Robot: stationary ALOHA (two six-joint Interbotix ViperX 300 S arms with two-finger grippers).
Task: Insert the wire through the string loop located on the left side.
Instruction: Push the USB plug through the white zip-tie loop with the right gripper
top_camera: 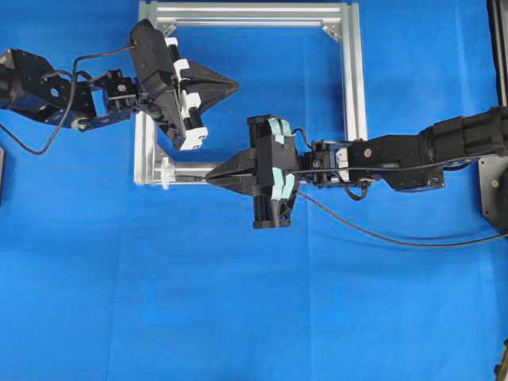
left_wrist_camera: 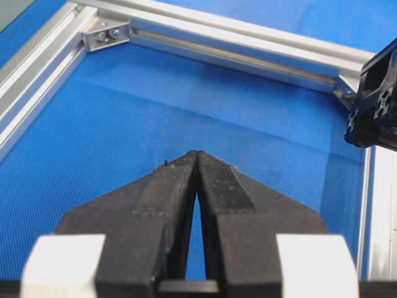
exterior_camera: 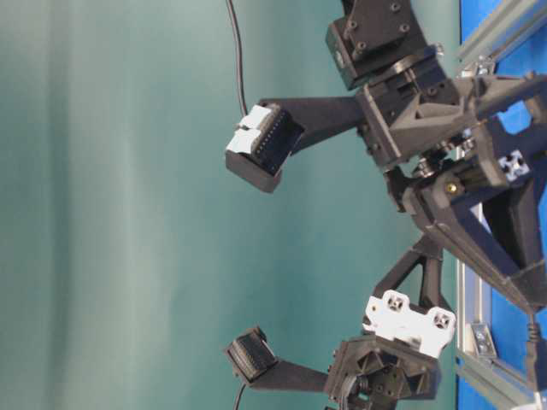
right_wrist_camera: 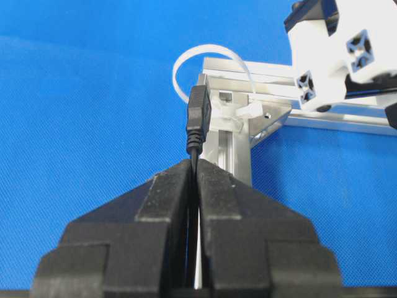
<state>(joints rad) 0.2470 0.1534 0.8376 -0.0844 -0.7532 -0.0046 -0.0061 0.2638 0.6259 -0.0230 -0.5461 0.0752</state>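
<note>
In the right wrist view my right gripper [right_wrist_camera: 195,164] is shut on the wire, a thin black cable. Its black plug [right_wrist_camera: 198,115] sticks out ahead of the fingertips. The plug points at the string loop [right_wrist_camera: 211,46], a white ring tied to the corner of the aluminium frame [right_wrist_camera: 236,155]. The plug's end overlaps the ring's lower left; I cannot tell whether it is inside. From overhead the right gripper [top_camera: 209,178] sits at the frame's lower left corner by the loop [top_camera: 165,173]. The wire [top_camera: 381,236] trails off to the right. My left gripper [left_wrist_camera: 197,155] is shut and empty over the cloth inside the frame.
The square aluminium frame [top_camera: 353,79] lies on blue cloth, with corner brackets [left_wrist_camera: 105,34] inside it. The left gripper [top_camera: 235,82] hangs above the frame's upper left part, close to the right gripper. The right arm's own cable loops near its wrist [top_camera: 349,190].
</note>
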